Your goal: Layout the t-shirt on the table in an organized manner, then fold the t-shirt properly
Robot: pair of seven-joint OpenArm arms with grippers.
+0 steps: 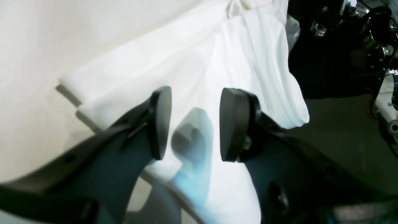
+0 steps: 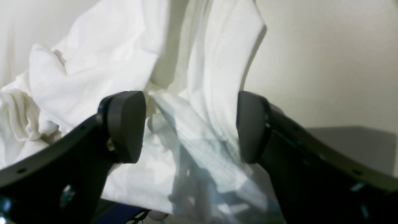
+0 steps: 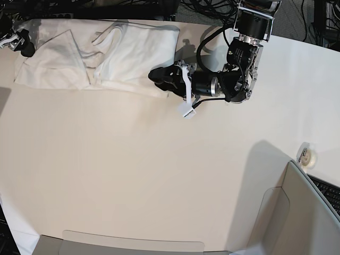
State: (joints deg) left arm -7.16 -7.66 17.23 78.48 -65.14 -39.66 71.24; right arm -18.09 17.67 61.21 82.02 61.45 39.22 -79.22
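Observation:
The t-shirt (image 3: 122, 56) lies crumpled and plain white side up along the far left of the table (image 3: 159, 175); no print shows. My left gripper (image 3: 158, 76) is at the shirt's right edge. In the left wrist view the left gripper (image 1: 196, 124) is open, its pads apart just above smooth cloth of the t-shirt (image 1: 199, 62). My right gripper (image 3: 18, 42) is at the shirt's left end. In the right wrist view the right gripper (image 2: 189, 127) stands wide open over bunched folds of the t-shirt (image 2: 102, 62), with nothing pinched.
A grey panel (image 3: 297, 212) and a keyboard (image 3: 326, 191) fill the near right corner, with a small white roll (image 3: 307, 155) beside them. Cables run behind the table's far edge. A white tag (image 3: 186, 109) hangs from the left arm. The table top (image 2: 118, 214) shows under the shirt's near edge.

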